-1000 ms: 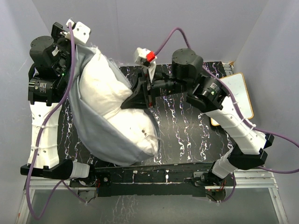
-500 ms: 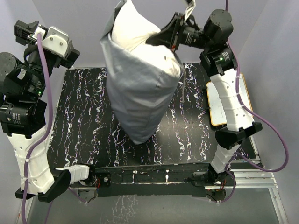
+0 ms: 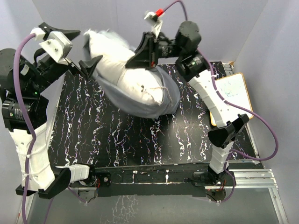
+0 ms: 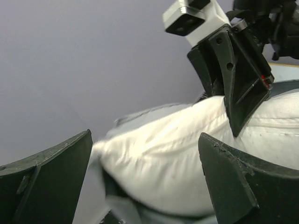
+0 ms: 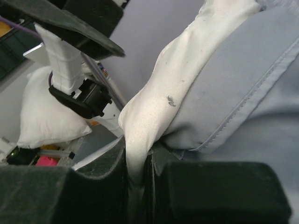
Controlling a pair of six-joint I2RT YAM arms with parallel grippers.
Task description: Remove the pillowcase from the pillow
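The worry from where I stand is the right gripper (image 5: 138,161). Its 2 fingers are pinched shut on only a thin fold of the pillow (image 3: 126,77), and that fold carries the whole bundle above the table (image 3: 93,130). If the fold slips out, I judge that pillow and cover drop together.

A 2nd risk is the left gripper (image 4: 144,135). It is spread wide and holds nothing, and the plump white end of the pillow lies between its fingers, with grey cloth only at the margins. If it closes there, it could take white and grey together, and a pull would then drag both rather than part them. That end is blurred, so I cannot tell exactly where the grey edge runs.

The pillowcase (image 3: 161,107) sags under the pillow's near side and wraps its right-hand end. In the right wrist view its hemmed edge lies just beside the pinch and outside the fingers.
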